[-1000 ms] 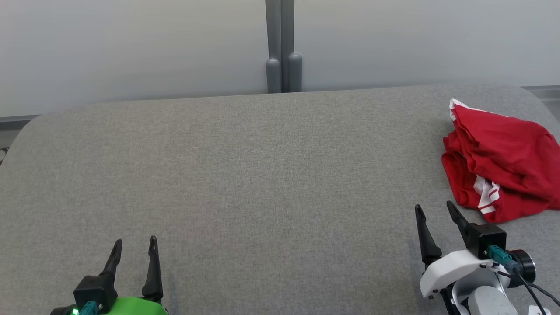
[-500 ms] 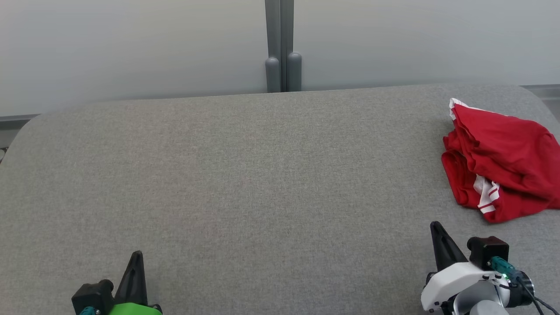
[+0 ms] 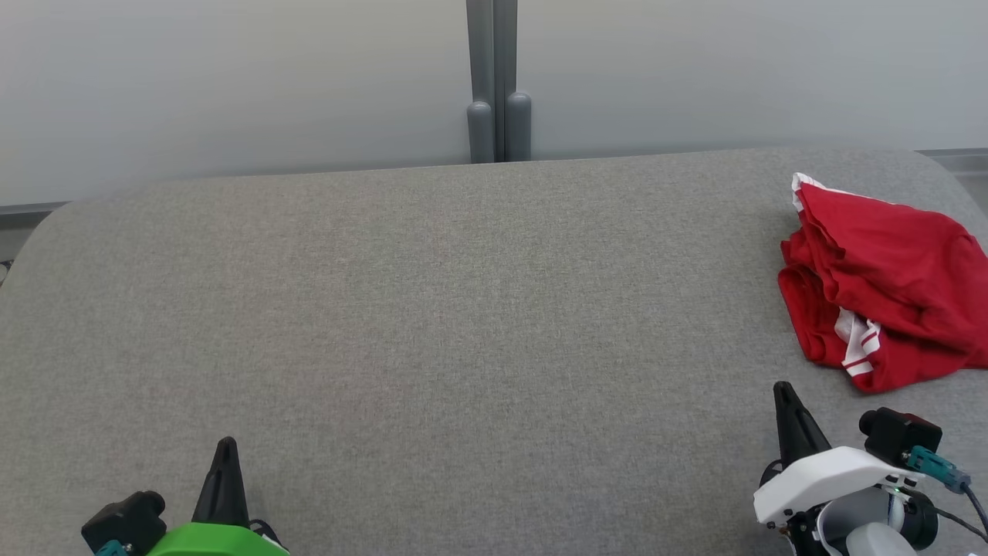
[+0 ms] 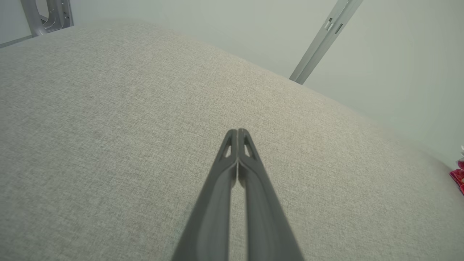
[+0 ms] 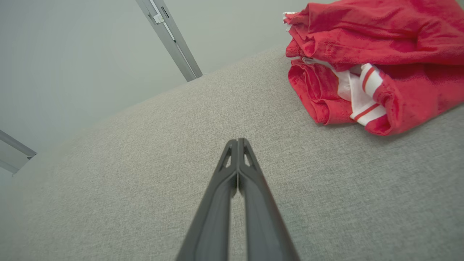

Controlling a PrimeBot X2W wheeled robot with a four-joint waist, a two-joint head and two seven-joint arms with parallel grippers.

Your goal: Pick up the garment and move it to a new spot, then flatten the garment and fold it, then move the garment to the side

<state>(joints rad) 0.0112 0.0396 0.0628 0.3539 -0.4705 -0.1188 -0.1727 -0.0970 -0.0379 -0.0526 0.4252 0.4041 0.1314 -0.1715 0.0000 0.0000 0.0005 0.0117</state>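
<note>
The garment (image 3: 888, 286) is a folded red piece with white striped trim, lying at the far right of the grey table; the right wrist view has the garment (image 5: 377, 61) at its upper right. My right gripper (image 3: 783, 390) is shut with nothing in it, just short of the garment's near edge; its fingers (image 5: 237, 143) meet at the tips above bare cloth. At the lower left my left gripper (image 3: 226, 446) is shut and empty, its tips (image 4: 237, 132) pressed together over the table. A sliver of the garment (image 4: 458, 174) shows at the left wrist view's right edge.
The grey fabric table (image 3: 432, 309) has rounded far corners. Behind it stands a pale wall with a grey vertical post (image 3: 498, 77). The garment runs past the head view's right edge.
Both grippers have shut from open and drawn back toward the bottom of the head view. The garment has not moved.
</note>
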